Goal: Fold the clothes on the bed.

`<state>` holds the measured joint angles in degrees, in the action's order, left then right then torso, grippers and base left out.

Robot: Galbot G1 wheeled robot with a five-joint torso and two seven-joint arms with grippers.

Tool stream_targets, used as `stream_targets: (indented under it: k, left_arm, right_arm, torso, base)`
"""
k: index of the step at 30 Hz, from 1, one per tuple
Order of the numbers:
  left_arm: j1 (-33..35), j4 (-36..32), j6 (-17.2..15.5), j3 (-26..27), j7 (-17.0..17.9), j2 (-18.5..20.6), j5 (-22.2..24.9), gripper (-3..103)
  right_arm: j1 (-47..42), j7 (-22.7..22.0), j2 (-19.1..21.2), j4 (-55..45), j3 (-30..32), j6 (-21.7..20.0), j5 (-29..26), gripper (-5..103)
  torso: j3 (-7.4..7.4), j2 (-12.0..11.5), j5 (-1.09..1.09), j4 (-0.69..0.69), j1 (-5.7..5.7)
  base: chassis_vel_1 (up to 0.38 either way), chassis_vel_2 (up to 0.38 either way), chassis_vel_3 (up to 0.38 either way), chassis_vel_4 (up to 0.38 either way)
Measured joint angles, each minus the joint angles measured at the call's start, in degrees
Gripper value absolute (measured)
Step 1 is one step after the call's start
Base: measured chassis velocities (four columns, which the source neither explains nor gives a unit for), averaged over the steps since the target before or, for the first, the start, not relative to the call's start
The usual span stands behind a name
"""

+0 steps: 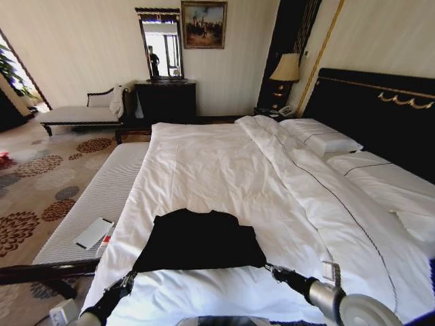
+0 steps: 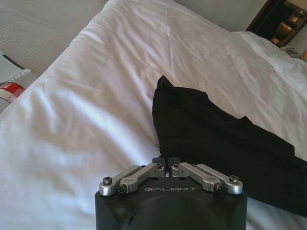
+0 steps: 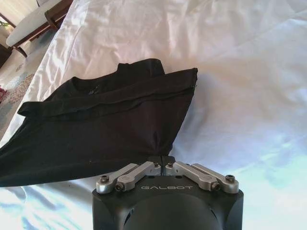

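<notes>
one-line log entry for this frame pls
left gripper: shut on shirt corner | right gripper: shut on shirt corner | shirt: on bed

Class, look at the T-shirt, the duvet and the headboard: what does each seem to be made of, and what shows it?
T-shirt: soft, matte black fabric, probably cotton knit; it drapes and creases where both grippers pinch its near edge.
Duvet: white woven cloth, smooth with a faint sheen and soft wrinkles.
Headboard: dark, hard-looking panel with gold trim; wood or padding, unclear.

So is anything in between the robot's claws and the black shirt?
No. Both are shut right on the black T-shirt: the left gripper pinches one near corner, the right gripper the other. Around it lies bare white duvet.
</notes>
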<state>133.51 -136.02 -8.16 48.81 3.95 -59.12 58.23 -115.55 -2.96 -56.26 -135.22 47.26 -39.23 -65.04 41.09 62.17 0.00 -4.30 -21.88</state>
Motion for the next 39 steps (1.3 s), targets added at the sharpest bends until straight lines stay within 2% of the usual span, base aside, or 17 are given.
stream_targets:
  k: [7, 14, 19, 20, 21, 22, 25, 29, 37, 39]
  left_arm:
    - [1.91, -0.26, 0.91, -0.92, -0.08, -0.69, -1.62, 1]
    - [-0.5, 1.03, 0.59, -1.61, 0.58, -0.88, -1.44, 1]
    - [-5.66, 1.27, -1.67, -1.15, 3.27, -0.01, 1.21, 1]
    - [-8.73, 1.23, -2.86, -1.09, 5.08, 0.82, 2.84, 1]
    - [-8.73, 1.23, -2.86, -1.09, 5.08, 0.82, 2.84, 1]
    - [-11.02, 1.26, -3.62, -1.33, 6.51, 1.49, 3.85, 1]
    - [-16.93, 1.61, -5.24, -3.14, 10.36, 3.34, 6.13, 1]
    - [-21.33, 2.37, -6.02, -5.68, 12.98, 5.3, 7.36, 1]
    - [-26.11, 5.32, -6.46, -8.55, 14.61, 6.94, 8.65, 1]
    - [-29.31, 6.85, -6.6, -10.3, 15.43, 7.44, 9.29, 1]
  right_arm:
    - [-2.51, 0.46, -1.07, -0.87, 0.64, 0.79, 2.08, 0]
    - [-0.14, -0.13, -0.62, -0.26, -0.33, 0.92, 1.79, 0]
    - [3.13, -1.69, 0.87, 0.41, -0.38, 0.69, -1.73, 0]
    - [4.76, -2.54, 1.62, 0.79, -0.37, 0.42, -3.6, 0]
    - [4.76, -2.54, 1.62, 0.79, -0.37, 0.42, -3.6, 0]
    - [5.85, -3.09, 2.09, 1.07, -0.57, 0.18, -4.7, 0]
    - [8.72, -4.36, 3.16, 1.92, -1.72, -0.29, -6.83, 0]
    - [11.72, -5.59, 4.3, 2.77, -3.09, -0.77, -9.04, 0]
    - [19.42, -7.88, 6.65, 5.76, -7.22, -1.55, -12.43, 0]
    - [22.98, -8.55, 7.65, 7.72, -9.23, -1.58, -13.43, 0]
  torso:
    - [0.0, 0.0, 0.0, -0.01, 0.0]
    - [0.0, -0.02, 0.0, -0.01, 0.0]
    - [0.0, -0.01, 0.0, -0.01, 0.0]
    - [0.01, -0.02, -0.01, 0.0, -0.01]
    - [0.01, -0.02, -0.01, 0.0, -0.01]
    - [0.01, -0.02, -0.01, 0.0, -0.01]
    - [0.01, -0.02, 0.0, -0.02, -0.01]
    - [0.01, -0.02, 0.0, -0.02, -0.02]
    - [0.01, -0.02, 0.0, 0.01, -0.02]
    - [0.01, -0.02, 0.01, 0.01, -0.01]
  base:
    - [0.0, 0.0, 0.0, 0.0]
    - [0.0, 0.0, 0.0, 0.0]
    - [0.0, 0.0, 0.0, 0.0]
    - [0.0, 0.0, 0.0, 0.0]
    - [0.0, 0.0, 0.0, 0.0]
    - [0.0, 0.0, 0.0, 0.0]
    - [0.0, 0.0, 0.0, 0.0]
    - [0.0, 0.0, 0.0, 0.0]
    - [0.0, 0.0, 0.0, 0.0]
    - [0.0, 0.0, 0.0, 0.0]
